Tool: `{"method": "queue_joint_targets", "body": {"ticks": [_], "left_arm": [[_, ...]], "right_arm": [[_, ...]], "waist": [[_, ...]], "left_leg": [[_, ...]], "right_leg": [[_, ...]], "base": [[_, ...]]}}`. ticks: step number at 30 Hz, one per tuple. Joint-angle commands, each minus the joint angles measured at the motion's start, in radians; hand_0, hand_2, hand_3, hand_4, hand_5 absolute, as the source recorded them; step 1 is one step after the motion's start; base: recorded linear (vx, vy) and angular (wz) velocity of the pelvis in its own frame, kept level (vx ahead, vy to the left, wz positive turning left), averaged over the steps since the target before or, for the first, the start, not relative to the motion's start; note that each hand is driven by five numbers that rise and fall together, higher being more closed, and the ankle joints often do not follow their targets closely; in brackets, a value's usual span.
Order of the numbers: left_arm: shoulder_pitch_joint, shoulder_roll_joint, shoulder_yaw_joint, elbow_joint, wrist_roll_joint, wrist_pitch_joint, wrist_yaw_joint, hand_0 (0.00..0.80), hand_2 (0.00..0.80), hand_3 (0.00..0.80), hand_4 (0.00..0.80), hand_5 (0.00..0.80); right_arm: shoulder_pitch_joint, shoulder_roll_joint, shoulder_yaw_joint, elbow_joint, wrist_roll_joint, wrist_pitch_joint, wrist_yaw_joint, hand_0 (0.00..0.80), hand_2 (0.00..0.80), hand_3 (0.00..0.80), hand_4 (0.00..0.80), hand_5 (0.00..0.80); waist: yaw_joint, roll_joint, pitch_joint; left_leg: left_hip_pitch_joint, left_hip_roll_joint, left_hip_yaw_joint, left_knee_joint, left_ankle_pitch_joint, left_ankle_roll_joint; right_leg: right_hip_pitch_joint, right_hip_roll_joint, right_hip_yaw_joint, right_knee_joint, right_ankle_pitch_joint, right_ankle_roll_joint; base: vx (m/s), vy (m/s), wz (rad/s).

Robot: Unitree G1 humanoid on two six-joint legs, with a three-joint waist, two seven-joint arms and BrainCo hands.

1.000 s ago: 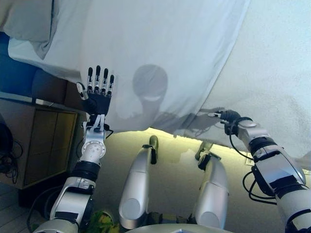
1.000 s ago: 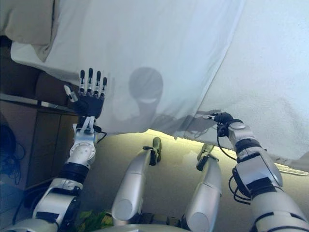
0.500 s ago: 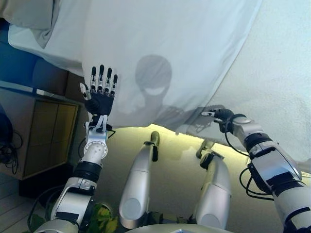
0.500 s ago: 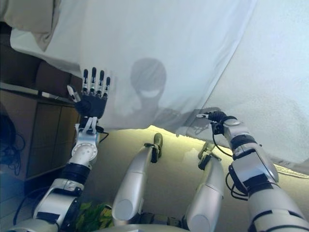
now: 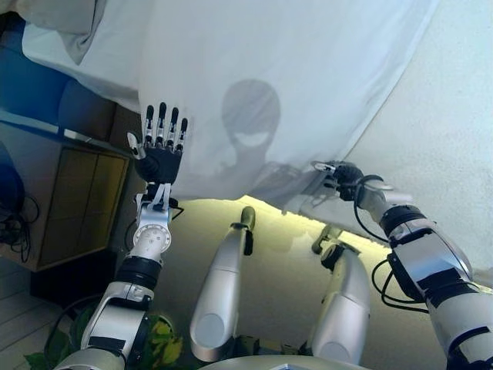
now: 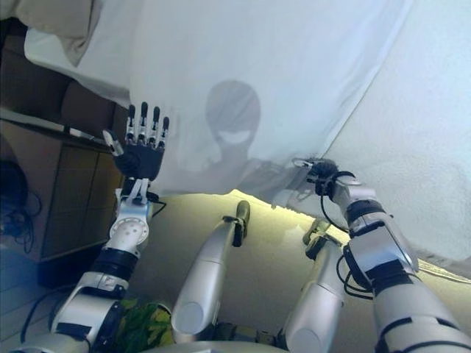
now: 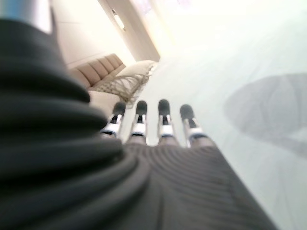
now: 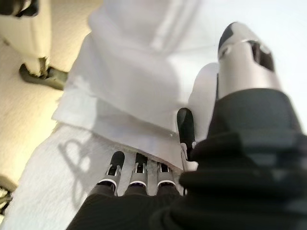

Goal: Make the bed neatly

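A white sheet [image 5: 293,77] hangs over the near edge of the bed, above a textured white cover [image 5: 447,139] at the right. My left hand [image 5: 159,158] is open, fingers straight and upright, in front of the sheet's left part; its fingers [image 7: 163,120] show straight in the left wrist view. My right hand [image 5: 339,173] is at the sheet's lower hem, fingers open on the cloth. In the right wrist view the hem [image 8: 120,120] lies between my fingers [image 8: 139,167] and thumb [image 8: 244,52].
A pillow [image 5: 54,11] lies at the bed's far left corner, also in the left wrist view [image 7: 134,72]. A wooden cabinet [image 5: 69,200] stands left of the bed. Beige floor [image 5: 285,262] lies below the hem. A green plant [image 5: 162,343] is low left.
My right hand has moved a little left along the hem. The camera has shifted slightly. My left hand has stayed raised and open.
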Motion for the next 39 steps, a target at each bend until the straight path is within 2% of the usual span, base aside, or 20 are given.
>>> {"method": "queue_joint_targets", "body": {"ticks": [1,5,6,7,8,9,14,29,39], "left_arm": [[-0.003,-0.005,0.006,-0.099,0.009,-0.005,-0.032,0.000,0.000,0.000,0.000,0.000],[0.000,0.006,0.009,-0.102,0.006,0.002,-0.027,0.000,0.000,0.000,0.000,0.000],[0.000,0.009,0.010,-0.100,0.004,0.003,-0.030,0.000,0.000,0.000,0.000,0.000],[0.000,0.012,0.012,-0.100,0.002,0.005,-0.030,0.000,0.000,0.000,0.000,0.000],[0.000,0.015,0.013,-0.101,0.000,0.007,-0.030,0.000,0.000,0.000,0.000,0.000],[-0.001,0.018,0.013,-0.100,0.001,0.006,-0.030,0.000,0.000,0.000,0.000,0.000],[0.006,0.025,0.018,-0.091,-0.008,0.007,-0.045,0.000,0.000,0.000,0.000,0.000],[-0.010,0.019,0.010,-0.073,-0.005,0.000,-0.043,0.000,0.000,0.000,0.000,0.000],[-0.008,0.004,0.006,-0.059,-0.003,-0.007,-0.043,0.000,0.000,0.000,0.000,0.000]], "right_arm": [[-0.123,-0.020,-0.038,-0.006,0.076,-0.045,0.019,0.000,0.000,0.000,0.000,0.000],[-0.140,-0.023,-0.034,-0.015,0.089,-0.064,0.042,0.000,0.000,0.000,0.000,0.000],[-0.142,-0.023,-0.030,-0.019,0.091,-0.068,0.048,0.060,0.060,0.060,0.060,0.060],[-0.143,-0.024,-0.027,-0.023,0.086,-0.074,0.054,0.264,0.264,0.264,0.264,0.264],[-0.142,-0.027,-0.022,-0.027,0.078,-0.086,0.061,0.709,0.709,0.709,0.709,0.709],[-0.139,-0.028,-0.018,-0.032,0.074,-0.090,0.068,0.800,0.800,0.800,0.800,0.800],[-0.120,-0.040,-0.014,-0.036,0.076,-0.103,0.101,0.800,0.800,0.800,0.800,0.800],[-0.087,-0.029,-0.008,-0.010,0.044,-0.114,0.088,0.800,0.800,0.800,0.800,0.800],[-0.032,-0.011,0.004,0.013,-0.050,-0.052,0.085,0.800,0.800,0.800,0.800,0.800]], "waist": [[0.038,0.073,0.007],[0.043,0.069,0.007],[0.043,0.067,0.007],[0.044,0.065,0.007],[0.043,0.063,0.007],[0.042,0.060,0.007],[0.040,0.057,0.007],[0.033,0.050,0.007],[0.021,0.037,0.007]], "left_leg": [[0.000,-0.063,0.014,-0.100,0.050,0.039],[-0.001,-0.063,0.012,-0.102,0.051,0.038],[-0.001,-0.062,0.011,-0.104,0.052,0.038],[-0.001,-0.061,0.011,-0.106,0.053,0.038],[-0.001,-0.060,0.011,-0.107,0.053,0.038],[0.000,-0.058,0.011,-0.109,0.055,0.037],[0.007,-0.054,0.010,-0.116,0.057,0.035],[0.019,-0.045,0.004,-0.139,0.067,0.029],[0.050,-0.035,0.009,-0.178,0.081,0.020]], "right_leg": [[-0.002,0.036,0.018,0.126,-0.091,0.049],[-0.001,0.037,0.013,0.122,-0.087,0.052],[-0.001,0.038,0.011,0.119,-0.085,0.053],[-0.001,0.038,0.011,0.117,-0.084,0.054],[0.001,0.038,0.010,0.115,-0.082,0.054],[0.002,0.041,0.009,0.111,-0.080,0.054],[0.014,0.043,0.004,0.100,-0.078,0.054],[0.029,0.048,-0.002,0.066,-0.066,0.053],[0.059,0.062,-0.007,0.019,-0.052,0.053]], "base": [[0.020,-0.012,0.04],[0.000,0.000,0.00],[0.000,0.000,0.00],[0.000,0.000,0.00],[0.000,0.000,0.00],[0.000,0.000,0.00],[0.000,0.000,0.00],[0.000,0.000,0.00],[0.000,0.000,0.00]]}}
